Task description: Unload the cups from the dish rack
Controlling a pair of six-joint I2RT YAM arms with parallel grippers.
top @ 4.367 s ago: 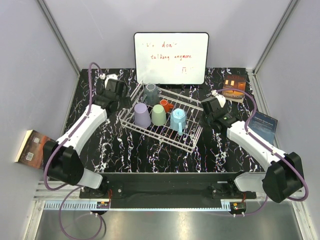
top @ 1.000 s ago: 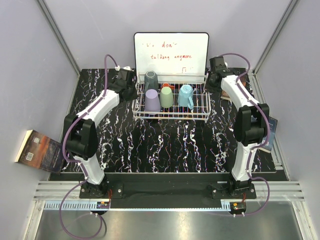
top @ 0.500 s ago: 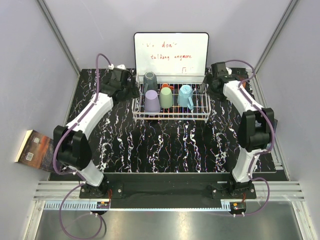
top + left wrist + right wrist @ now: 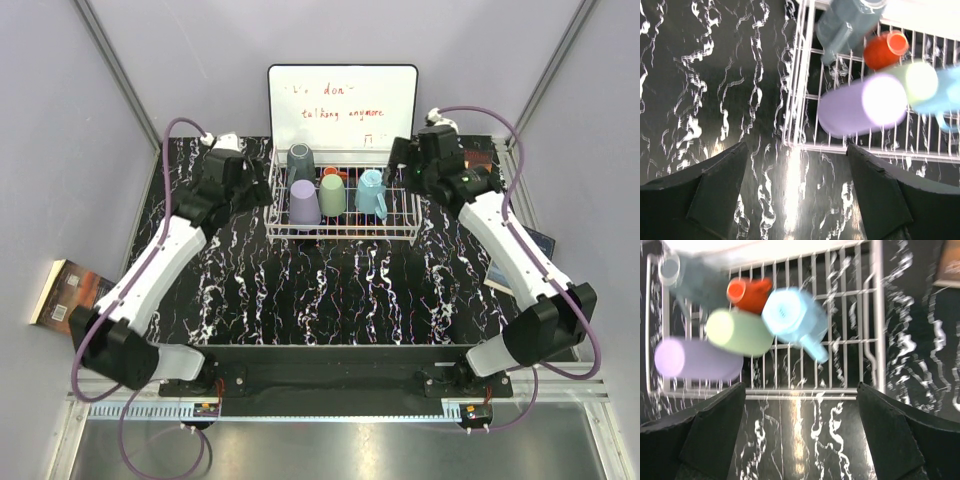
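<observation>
Lilac cup [image 4: 860, 107] nearest left jaws; both pairs wide, empty. I would straddle it squarely, clear of the rack [image 4: 398, 208] wire.

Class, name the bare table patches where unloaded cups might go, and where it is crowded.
Widest free patch: the black marbled tabletop between the white wire dish rack and the arm bases. The rack's right end, beyond the light blue mug, is also bare. Crowded: elsewhere in the rack, packed with cups.

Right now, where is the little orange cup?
Top view: the orange cup sits at the back of the dish rack, between the grey cup and blue mug.
</observation>
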